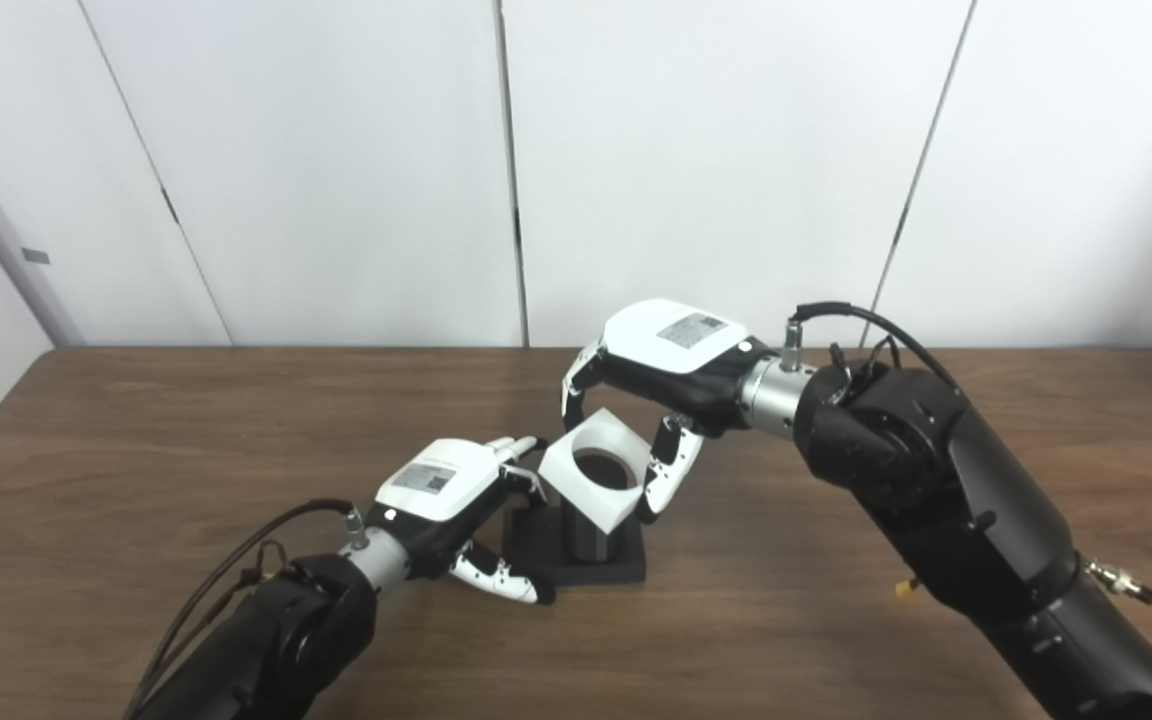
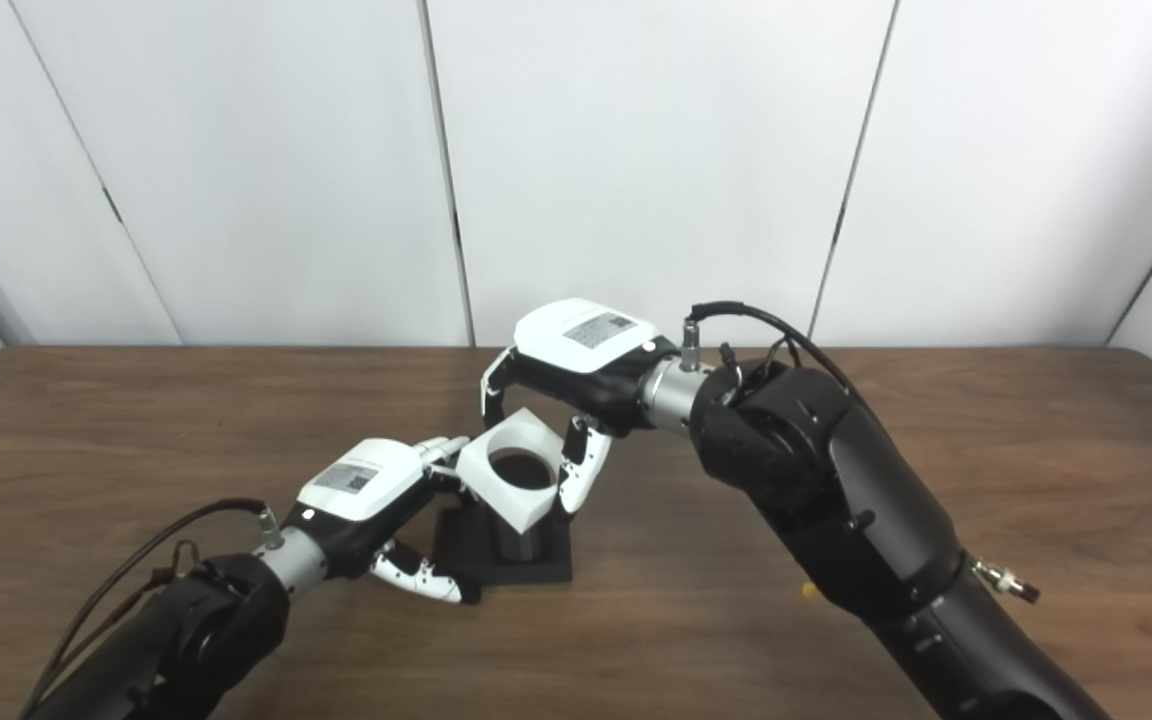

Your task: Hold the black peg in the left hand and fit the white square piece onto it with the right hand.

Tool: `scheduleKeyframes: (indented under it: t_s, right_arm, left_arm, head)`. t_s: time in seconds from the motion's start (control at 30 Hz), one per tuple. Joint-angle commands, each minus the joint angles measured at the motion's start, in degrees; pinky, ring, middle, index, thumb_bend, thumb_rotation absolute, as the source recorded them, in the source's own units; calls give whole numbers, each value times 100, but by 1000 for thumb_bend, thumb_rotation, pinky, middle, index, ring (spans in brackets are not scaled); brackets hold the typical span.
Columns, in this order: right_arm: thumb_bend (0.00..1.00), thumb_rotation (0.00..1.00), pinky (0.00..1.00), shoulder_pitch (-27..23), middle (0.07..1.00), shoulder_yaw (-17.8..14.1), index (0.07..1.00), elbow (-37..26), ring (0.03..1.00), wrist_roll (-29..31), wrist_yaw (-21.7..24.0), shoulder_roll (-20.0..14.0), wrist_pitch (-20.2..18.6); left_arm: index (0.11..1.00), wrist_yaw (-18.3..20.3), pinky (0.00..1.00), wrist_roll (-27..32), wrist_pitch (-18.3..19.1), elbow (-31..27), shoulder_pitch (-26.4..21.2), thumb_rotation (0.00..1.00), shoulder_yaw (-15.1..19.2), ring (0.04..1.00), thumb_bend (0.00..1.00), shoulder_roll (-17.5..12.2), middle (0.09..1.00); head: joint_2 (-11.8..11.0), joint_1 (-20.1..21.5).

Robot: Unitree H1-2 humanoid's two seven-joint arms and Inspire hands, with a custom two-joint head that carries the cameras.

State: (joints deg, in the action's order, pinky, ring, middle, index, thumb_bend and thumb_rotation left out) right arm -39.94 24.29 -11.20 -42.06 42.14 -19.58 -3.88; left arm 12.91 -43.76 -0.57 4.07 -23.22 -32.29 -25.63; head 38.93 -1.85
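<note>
Your left hand (image 1: 456, 500) sits nearest you, fingers and thumb clamped on the square base of the black peg (image 1: 591, 545). The base rests flat on the table (image 1: 136, 450), so the grip seems meant to pin the peg steady while something presses down on it. Just above the peg, your right hand (image 1: 656, 400) grips the white square piece (image 1: 591, 480) between fingers on its far side and thumb on its near side. The piece is tilted, its round hole facing up toward you, with the peg's top just under it; whether it has begun to slide on is hard to tell. Beyond the peg the table shows nothing else. Your left fingertips, touching the piece's left corner, could block its descent.
</note>
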Motion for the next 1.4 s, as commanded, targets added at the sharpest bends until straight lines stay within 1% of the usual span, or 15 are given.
scheduleKeyframes:
  t_s: [0.0, 0.33, 0.5, 0.67, 0.83, 0.97, 1.2, 1.27, 1.37]
  right_arm:
    - [518, 135, 873, -265, 754, -60, 477, -13, 835, 27, -125, -51, 131]
    - [519, 132, 881, -268, 751, -50, 476, 118, 835, 79, -137, -102, 141]
    - [518, 133, 877, -314, 748, -28, 477, 308, 832, 54, -210, -77, 206]
    - [519, 133, 869, -290, 748, -11, 477, 413, 828, 67, -285, 4, 193]
    - [519, 134, 897, -263, 751, 19, 477, 444, 831, 72, -281, 108, 144]
    - [519, 134, 900, -262, 753, 44, 478, 507, 828, 36, -326, 199, 149]
    - [518, 134, 915, -240, 760, 72, 478, 538, 837, -9, -304, 348, -34]
    - [519, 134, 912, -227, 761, 82, 477, 538, 837, -21, -308, 384, -41]
    - [519, 134, 897, -215, 758, 110, 477, 563, 833, -38, -347, 413, 53]
  left_arm:
    - [493, 636, 880, -190, -57, 89, 260, 74, -418, 951, 522, 113, 974]
    - [493, 657, 877, -152, -48, 29, 283, 73, -394, 947, 522, 112, 969]
    - [493, 680, 881, -114, -28, 8, 283, 73, -382, 950, 522, 133, 972]
    - [492, 700, 875, -144, 5, -37, 292, 73, -396, 951, 522, 137, 973]
    - [493, 771, 874, -202, 76, -78, 288, 74, -445, 948, 522, 134, 978]
    - [493, 707, 870, -171, 24, -41, 294, 74, -444, 944, 521, 141, 973]
    - [493, 768, 882, -164, 52, -54, 285, 75, -457, 949, 521, 140, 976]
    - [493, 782, 883, -171, 52, -64, 280, 75, -466, 950, 521, 138, 977]
    - [493, 785, 878, -176, 57, -64, 282, 75, -469, 949, 521, 144, 975]
  head:
    - [9, -3]
    - [23, -10]
    - [27, -31]
    - [30, -38]
    - [45, -45]
    - [45, -45]
    - [73, -73]
    - [73, -73]
    - [86, -83]
